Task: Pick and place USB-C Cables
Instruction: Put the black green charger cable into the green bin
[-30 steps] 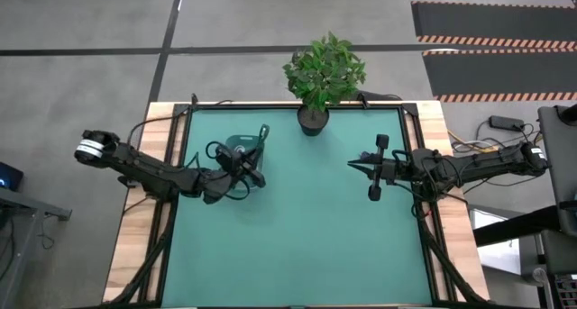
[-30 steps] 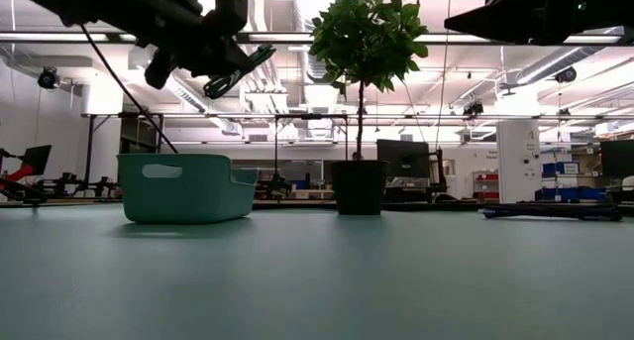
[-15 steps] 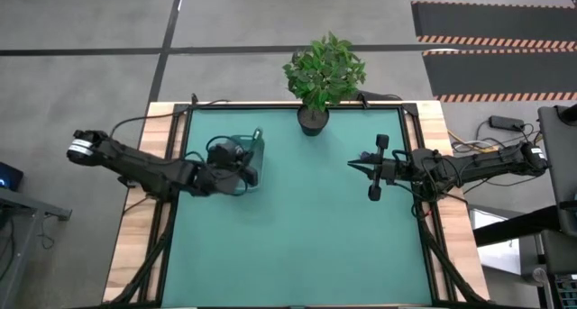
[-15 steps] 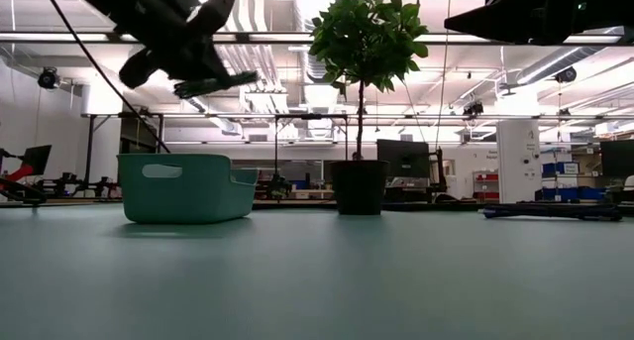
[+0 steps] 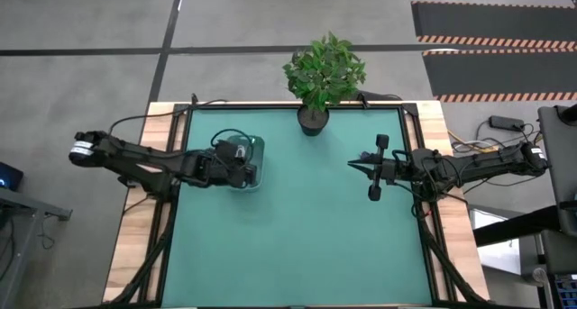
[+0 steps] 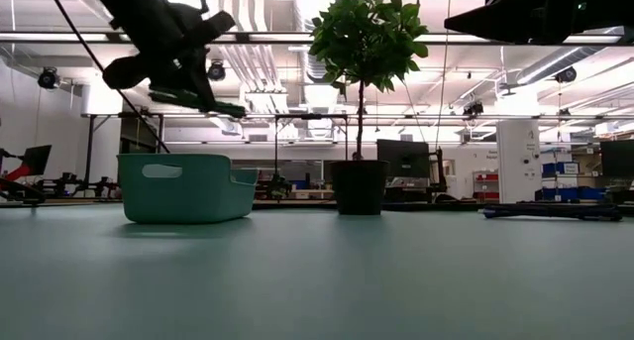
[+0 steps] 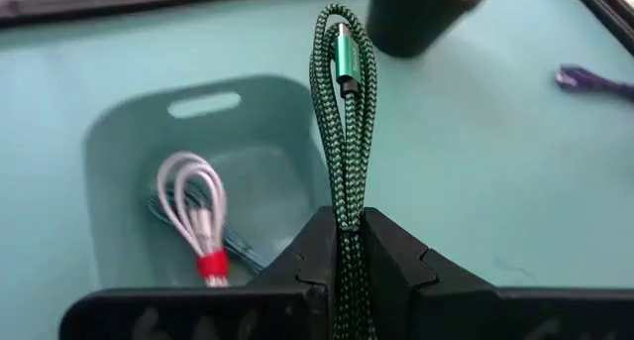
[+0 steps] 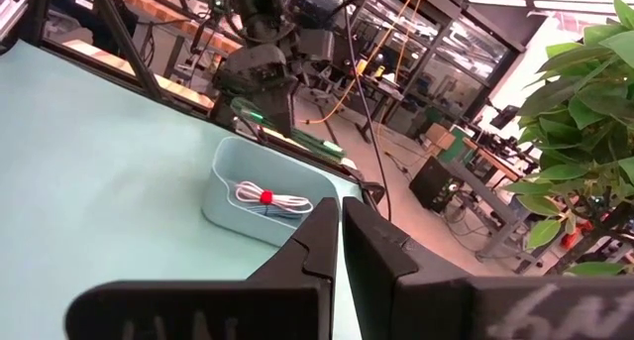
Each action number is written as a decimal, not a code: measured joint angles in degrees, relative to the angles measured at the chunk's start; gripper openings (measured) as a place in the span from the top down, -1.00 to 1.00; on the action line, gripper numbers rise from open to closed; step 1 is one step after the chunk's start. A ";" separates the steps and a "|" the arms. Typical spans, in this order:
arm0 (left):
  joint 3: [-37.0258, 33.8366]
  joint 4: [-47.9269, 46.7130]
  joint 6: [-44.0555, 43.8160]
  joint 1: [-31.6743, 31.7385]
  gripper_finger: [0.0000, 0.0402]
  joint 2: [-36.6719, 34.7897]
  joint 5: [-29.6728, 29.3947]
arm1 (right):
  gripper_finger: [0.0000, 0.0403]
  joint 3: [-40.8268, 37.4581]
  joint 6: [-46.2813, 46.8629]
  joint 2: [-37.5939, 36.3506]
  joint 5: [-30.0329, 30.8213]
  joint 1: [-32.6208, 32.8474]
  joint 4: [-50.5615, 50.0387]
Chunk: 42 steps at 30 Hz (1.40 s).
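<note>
You are carrying a green braided USB-C cable (image 7: 344,142), with the left gripper (image 7: 342,243) clenched on its folded bundle, above the pale teal bin (image 7: 114,157). In the bin a white cable with a red tie (image 7: 196,213) is already lying over a darker one. Next, you probably need to lower over the bin's middle and release. Farther off, a purple cable (image 7: 590,80) is waiting on the table (image 7: 475,181), while your right gripper (image 5: 353,163) is idling, pinched shut on nothing.

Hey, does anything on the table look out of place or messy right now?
Nothing stands out. The left gripper holds a green cable above the teal bin; the white cable lies inside it.
</note>
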 joint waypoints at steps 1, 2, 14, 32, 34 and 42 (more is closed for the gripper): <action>0.88 -0.95 0.07 0.36 0.92 0.02 1.77 | 0.95 0.00 -0.01 0.00 0.00 0.00 -0.01; 1.78 -2.30 -0.09 0.64 0.92 0.02 3.48 | 0.95 0.00 -0.01 0.00 0.00 0.00 -0.01; 11.02 -19.21 -3.24 7.10 0.92 0.22 23.22 | 0.95 0.00 -1.19 0.00 -0.02 -0.01 0.01; 10.56 -18.55 6.27 17.27 0.82 12.59 31.80 | 0.95 0.00 -2.96 -0.11 0.07 -0.01 0.23; 10.71 -18.45 6.33 17.65 0.81 13.49 31.29 | 0.95 0.00 -2.97 -0.11 0.09 -0.01 0.22; 10.10 -12.93 5.90 17.73 0.80 14.45 27.43 | 0.95 0.00 -3.48 -0.11 2.55 -0.01 -0.20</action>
